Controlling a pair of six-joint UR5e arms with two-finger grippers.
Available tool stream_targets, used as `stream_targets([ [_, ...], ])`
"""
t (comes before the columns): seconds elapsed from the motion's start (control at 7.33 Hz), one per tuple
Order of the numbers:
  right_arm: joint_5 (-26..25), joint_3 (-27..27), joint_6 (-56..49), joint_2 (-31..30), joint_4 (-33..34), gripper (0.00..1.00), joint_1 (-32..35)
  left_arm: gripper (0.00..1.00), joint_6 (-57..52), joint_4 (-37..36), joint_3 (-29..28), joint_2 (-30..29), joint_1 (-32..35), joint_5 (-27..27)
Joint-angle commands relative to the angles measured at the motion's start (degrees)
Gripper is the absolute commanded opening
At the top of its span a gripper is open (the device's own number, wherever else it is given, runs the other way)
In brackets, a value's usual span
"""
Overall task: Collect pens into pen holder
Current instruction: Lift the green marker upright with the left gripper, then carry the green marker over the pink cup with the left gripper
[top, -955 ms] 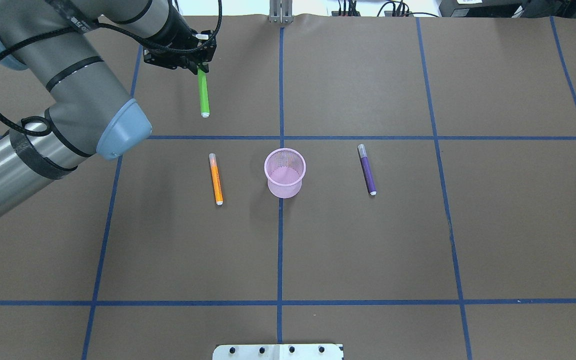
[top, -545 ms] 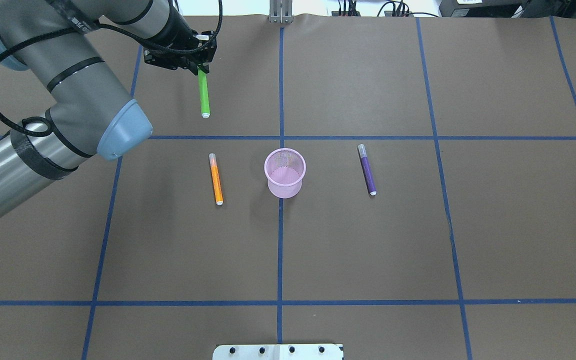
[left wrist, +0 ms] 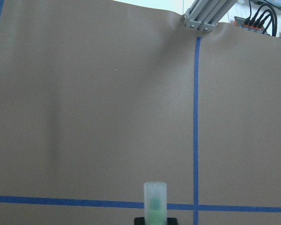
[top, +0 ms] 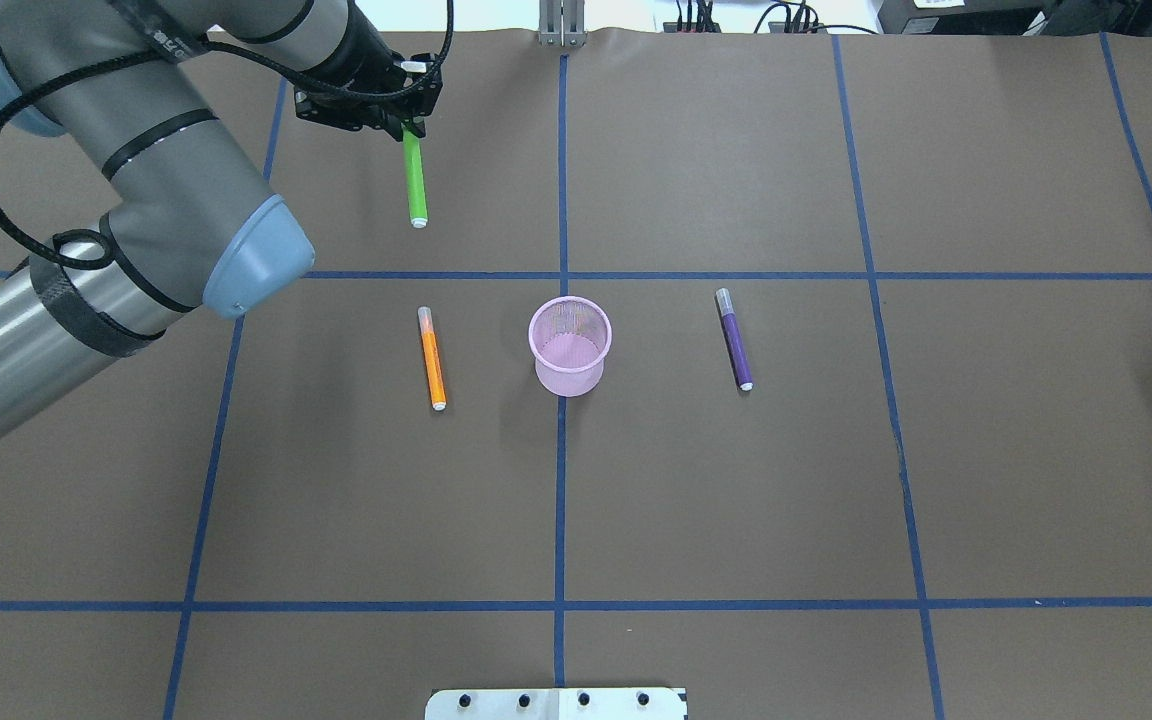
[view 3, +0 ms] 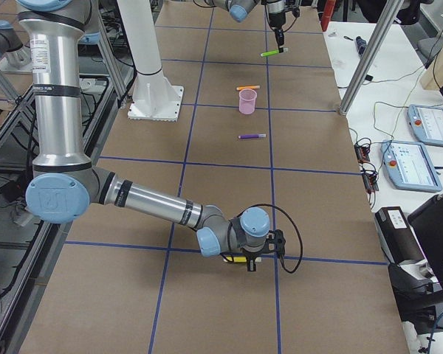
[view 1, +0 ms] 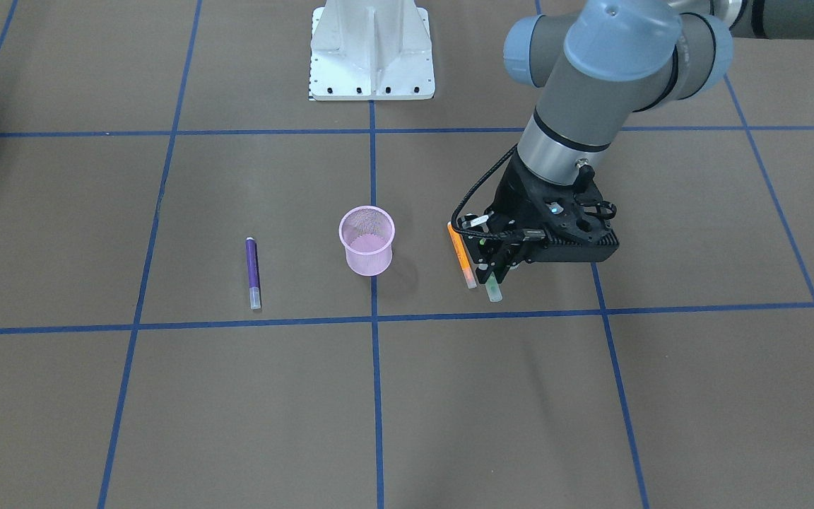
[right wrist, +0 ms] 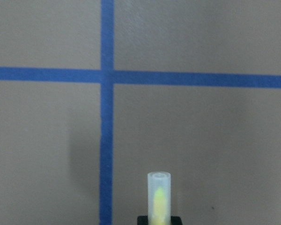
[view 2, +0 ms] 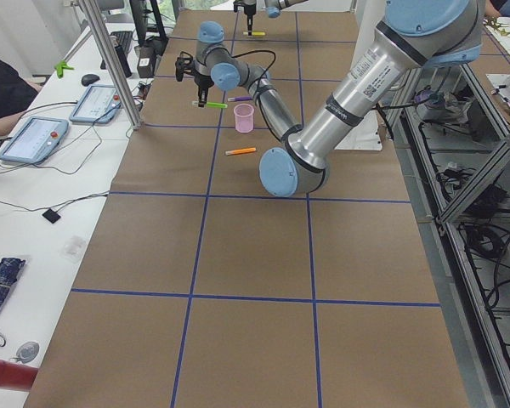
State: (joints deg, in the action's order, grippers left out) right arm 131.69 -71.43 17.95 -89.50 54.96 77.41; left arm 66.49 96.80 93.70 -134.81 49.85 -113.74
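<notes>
The brown tabletop (top: 736, 500) is ruled into squares by blue tape lines. The left arm (top: 136, 200) reaches to the far left part of it. The right arm (view 3: 148, 203) stretches low along the tabletop at the robot's right end, well apart from everything else.

The left pincer (top: 410, 128) is clamped on the green pen (top: 416, 180) near its cap end and holds it clear of the surface. The right pincer (view 3: 249, 262) is down at the tabletop over the yellow pen (right wrist: 158, 197). Its fingers are closed on the pen and grip it.

The pen holder (top: 569, 380), a small pink wire-mesh cup with a solid rim and a slight taper to its base, stands upright on the centre tape line. Its pink floor shows bare through the open mouth.

The pens are slim sticks with translucent whitish caps and a white plug at the other end. The green pen is roughly level, its long axis running away from the robot with the cap on the far side, past the pincer. The orange pen (top: 431, 360) lies flat near the holder on the robot's left and the purple pen (top: 735, 340) lies flat on its right, farther off. Both are nearly parallel to the green one, caps away from the robot. The yellow pen's cap points away from the right wrist camera, toward a crossing of tape lines.
</notes>
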Motion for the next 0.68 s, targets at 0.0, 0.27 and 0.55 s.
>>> stream_targets([
  [0.0,1.37,-4.84,0.07,1.08,0.49,0.00,2.56,0.00,3.80,0.76,0.95,-0.80,-6.74,13.39],
  [0.27,4.44,-4.86,0.15,3.45,1.28,0.00,4.85,0.00,9.94,7.84,1.14,-0.19,-13.25,24.29],
  [0.55,7.34,-8.79,0.42,7.31,13.79,0.00,5.65,0.00,11.46,8.32,0.79,-0.71,-18.01,31.78],
])
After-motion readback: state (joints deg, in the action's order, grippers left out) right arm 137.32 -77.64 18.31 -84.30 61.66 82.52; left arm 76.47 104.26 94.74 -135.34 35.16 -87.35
